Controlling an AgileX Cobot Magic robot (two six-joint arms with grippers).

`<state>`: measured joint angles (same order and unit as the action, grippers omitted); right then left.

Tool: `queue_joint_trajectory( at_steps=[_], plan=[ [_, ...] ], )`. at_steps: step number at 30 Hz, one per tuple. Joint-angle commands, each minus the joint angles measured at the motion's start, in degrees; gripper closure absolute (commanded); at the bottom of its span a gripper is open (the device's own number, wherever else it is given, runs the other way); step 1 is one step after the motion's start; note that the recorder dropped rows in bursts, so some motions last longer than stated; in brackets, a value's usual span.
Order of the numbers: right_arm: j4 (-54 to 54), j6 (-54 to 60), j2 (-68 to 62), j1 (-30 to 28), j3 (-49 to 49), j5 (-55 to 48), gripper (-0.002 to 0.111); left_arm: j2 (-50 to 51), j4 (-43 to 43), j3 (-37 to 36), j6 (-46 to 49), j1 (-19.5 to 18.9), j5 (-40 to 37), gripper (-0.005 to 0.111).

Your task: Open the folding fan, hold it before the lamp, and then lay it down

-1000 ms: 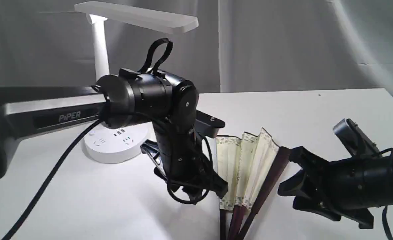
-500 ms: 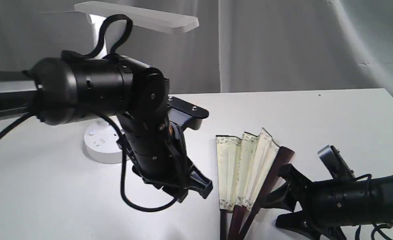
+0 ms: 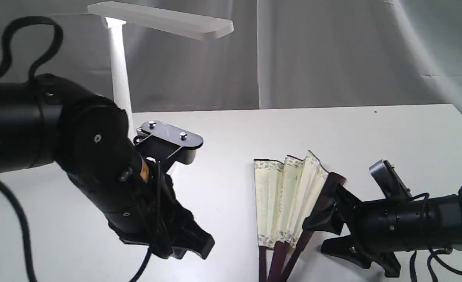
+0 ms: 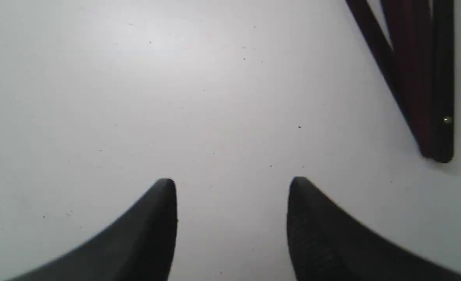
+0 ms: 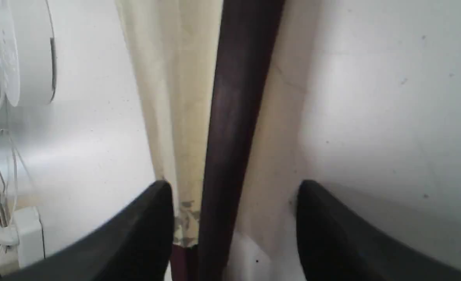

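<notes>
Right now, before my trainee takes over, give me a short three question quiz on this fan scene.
1. True or false: the folding fan is fully closed.
2. What runs between the right gripper's fingers? A nothing; B the fan's dark guard; C a cable.
3. Fill in: the left gripper hangs over the bare table, off to the side of the fan, with its jaws ___.

Key: 1 false, it lies partly spread; 2 B; 3 open.
</notes>
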<state>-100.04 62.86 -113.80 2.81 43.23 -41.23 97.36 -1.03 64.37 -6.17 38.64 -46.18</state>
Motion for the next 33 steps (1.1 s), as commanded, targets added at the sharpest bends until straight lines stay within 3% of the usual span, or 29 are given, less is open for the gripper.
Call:
queue_joint_trajectory(
  at_steps=[1, 16, 19, 27, 33],
  plan=[
    [0.10, -0.25, -0.99, 0.14, 0.74, -0.70, 0.059, -2.89, -0.58, -2.79, -1.35, -0.04, 4.27, 0.064],
    [0.10, -1.47, -8.69, 1.40, 7.58, -4.49, 0.061, -3.89, -1.42, -5.09, -1.14, -0.04, 6.50, 0.064],
    [0.10, -1.52, -8.79, 1.40, 7.58, -4.49, 0.068, -3.89, -1.42, -5.09, -0.82, -0.04, 7.15, 0.064],
    [0.10, -1.31, -8.72, 1.40, 7.58, -4.77, 0.105, -3.89, -1.42, -5.09, -0.82, -0.04, 7.27, 0.064],
    [0.10, 3.67, -8.47, 1.14, 7.58, -13.82, 0.108, -3.89, 1.03, -5.09, -0.82, -0.04, 7.01, 0.064]
  ],
)
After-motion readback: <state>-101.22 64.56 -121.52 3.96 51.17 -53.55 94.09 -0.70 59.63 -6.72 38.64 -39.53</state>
